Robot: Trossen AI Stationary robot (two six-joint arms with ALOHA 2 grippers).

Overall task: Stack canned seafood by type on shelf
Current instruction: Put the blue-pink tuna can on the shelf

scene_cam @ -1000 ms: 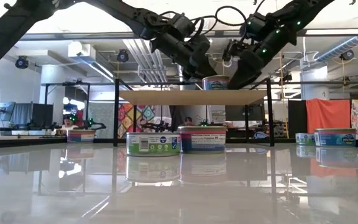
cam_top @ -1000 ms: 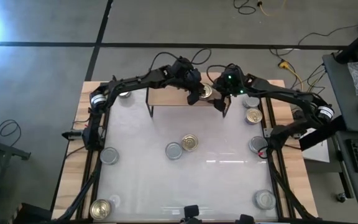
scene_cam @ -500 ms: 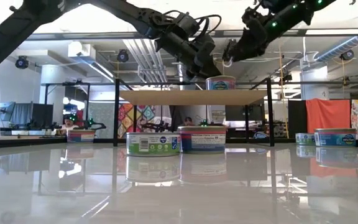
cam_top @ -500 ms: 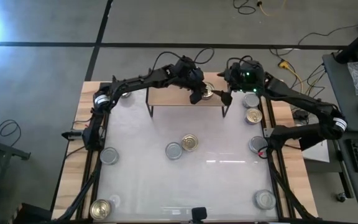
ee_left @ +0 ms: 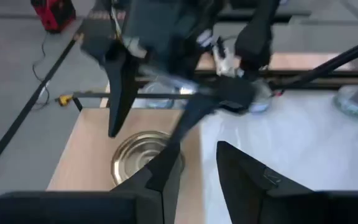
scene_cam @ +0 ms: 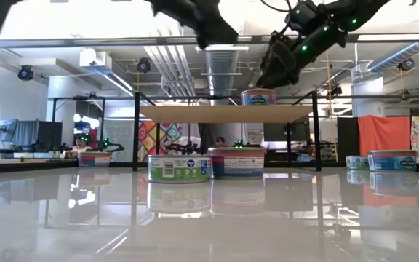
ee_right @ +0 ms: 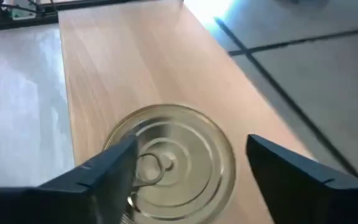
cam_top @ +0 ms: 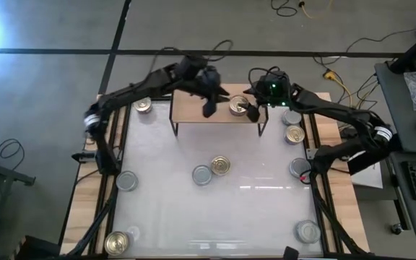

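Tin (ee_right: 173,158) partly behind right hand (ee_right: 191,174)

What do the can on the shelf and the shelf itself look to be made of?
The can on the shelf looks like metal: a shiny gold-toned lid with pressed rings and a pull ring. The shelf top looks like light wood or a wood-look laminate, matte with visible grain; its thin legs are black, probably painted metal. The right claw stands open either side of the can.

One tin (cam_top: 238,105) sits on the shelf (cam_top: 193,110) toward its right end, two tins (cam_top: 212,170) on the table (cam_top: 157,209) before it
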